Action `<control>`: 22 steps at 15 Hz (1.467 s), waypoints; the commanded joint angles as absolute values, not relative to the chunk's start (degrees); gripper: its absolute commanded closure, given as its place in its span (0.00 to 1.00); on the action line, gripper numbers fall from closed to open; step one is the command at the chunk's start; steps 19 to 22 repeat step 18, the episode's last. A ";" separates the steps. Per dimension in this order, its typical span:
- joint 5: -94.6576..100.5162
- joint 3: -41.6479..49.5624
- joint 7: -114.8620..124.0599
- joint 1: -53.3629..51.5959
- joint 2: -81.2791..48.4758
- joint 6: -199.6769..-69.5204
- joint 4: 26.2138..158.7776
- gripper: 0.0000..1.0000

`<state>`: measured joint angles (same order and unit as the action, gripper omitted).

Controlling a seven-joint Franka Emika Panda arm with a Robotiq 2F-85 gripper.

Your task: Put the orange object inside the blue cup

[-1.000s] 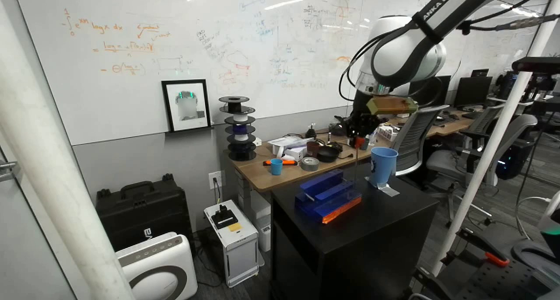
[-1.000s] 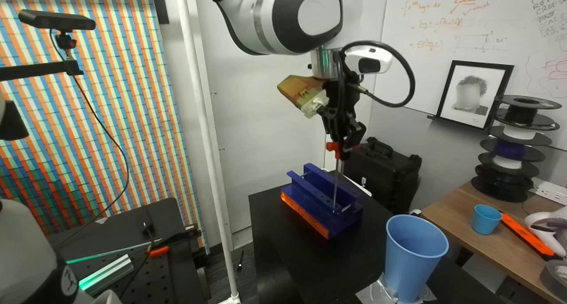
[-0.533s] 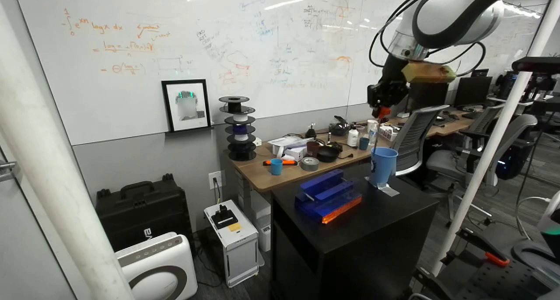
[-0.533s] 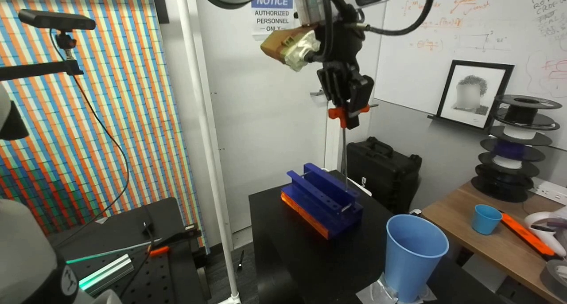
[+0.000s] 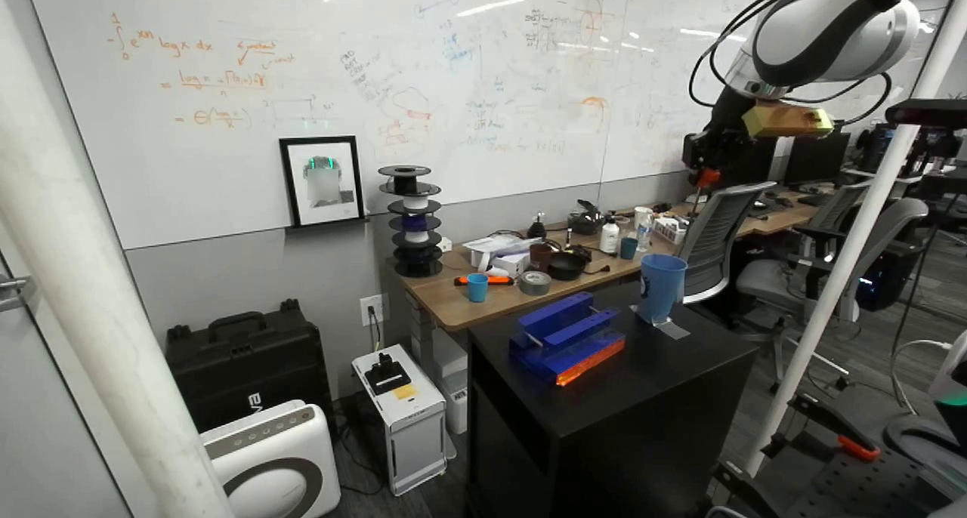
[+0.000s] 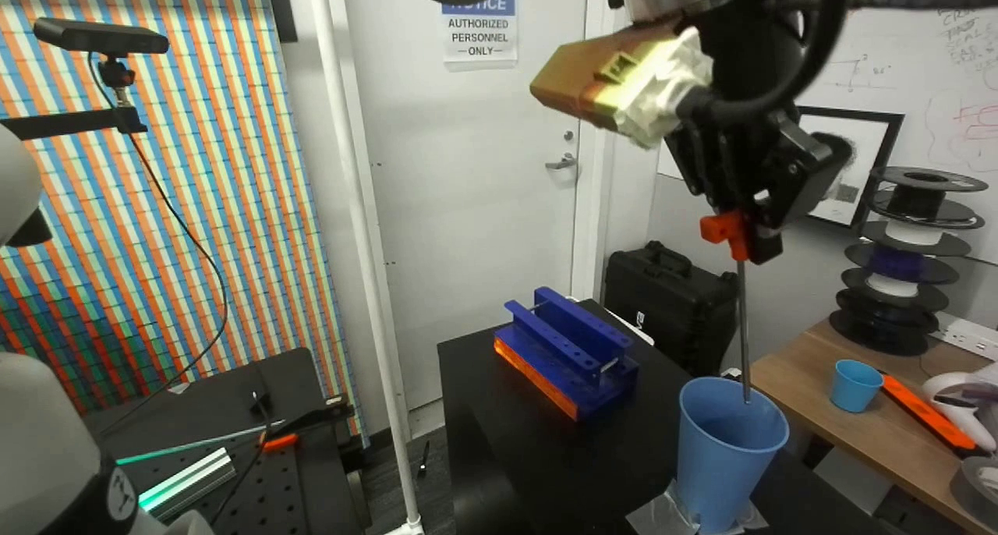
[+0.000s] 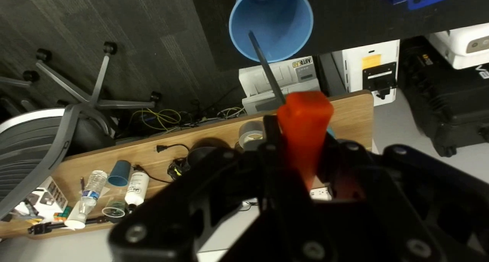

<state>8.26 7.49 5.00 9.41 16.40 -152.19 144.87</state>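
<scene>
The orange object is a T-handled tool (image 6: 727, 229) with an orange-red handle and a thin metal rod; it also shows in an exterior view (image 5: 708, 177) and the wrist view (image 7: 305, 115). My gripper (image 6: 747, 235) is shut on its handle, and the rod hangs down nearly upright. The light-blue tall cup (image 6: 725, 472) stands upright, taped to the black cabinet top; it also shows in an exterior view (image 5: 662, 285). In the wrist view the rod's tip overlaps the opening of the cup (image 7: 282, 29). I cannot tell the tip's exact height above the rim.
A dark blue holder (image 6: 561, 348) with an orange edge sits on the black cabinet (image 5: 642, 397) beside the cup. A wooden desk (image 5: 438, 295) with a small blue cup (image 5: 477, 288) and clutter stands behind. An office chair (image 5: 718, 238) and a white pole (image 5: 820, 299) are nearby.
My gripper has lifted the tool up from the blue holder and carried it across toward the tall cup. The holder and the cup have not moved.
</scene>
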 commanded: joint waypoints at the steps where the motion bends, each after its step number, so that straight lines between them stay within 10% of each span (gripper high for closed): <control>1: 5.42 8.10 1.77 8.44 8.00 -157.88 141.46 0.86; 7: -4.56 7.00 -4.38 6.00 -2.94 -160.92 137.24 0.86; 9: -10.08 6.09 -8.14 6.37 -4.66 -158.74 136.26 0.55; 16: -20.93 8.16 -23.27 9.07 9.53 -141.01 141.66 0.03; 22: -18.89 8.25 -18.93 7.84 3.92 -144.31 138.54 0.12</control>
